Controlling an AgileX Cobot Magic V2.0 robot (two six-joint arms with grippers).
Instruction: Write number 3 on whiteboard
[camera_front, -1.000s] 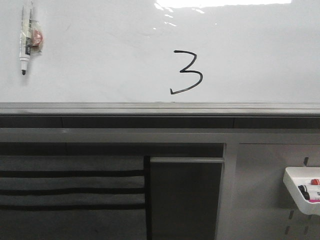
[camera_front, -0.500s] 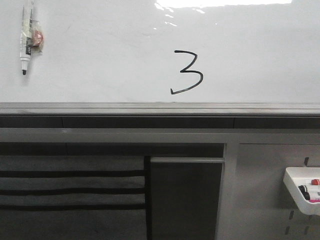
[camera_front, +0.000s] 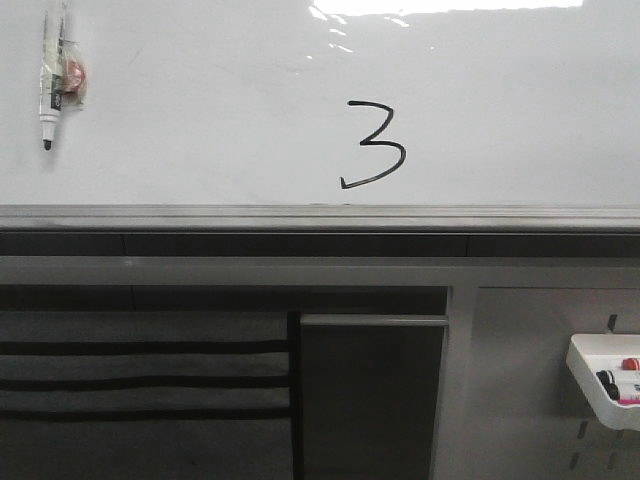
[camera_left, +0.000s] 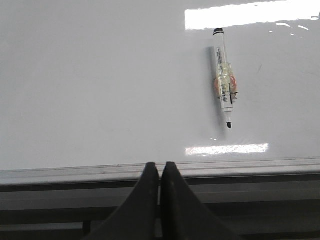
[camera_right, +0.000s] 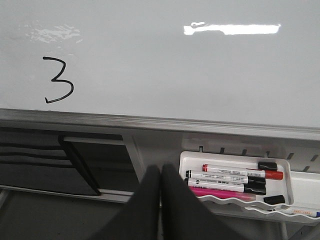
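The whiteboard (camera_front: 200, 100) fills the upper part of the front view, glossy, with bright glare along its top edge and a grey metal rail (camera_front: 320, 215) along its bottom. The number 3 (camera_front: 373, 145) sits in black ink near the middle of the board, just above the rail, its hooked tail reaching left. A marker (camera_front: 47, 90) hangs tip down on the board at far left. Below the rail, a grey pegboard panel (camera_front: 520, 400) carries a white tray (camera_right: 235, 165) holding several markers (camera_right: 235, 180). The left gripper (camera_left: 160, 172) has its jaws pressed together, holding nothing, and so does the right gripper (camera_right: 160, 175).
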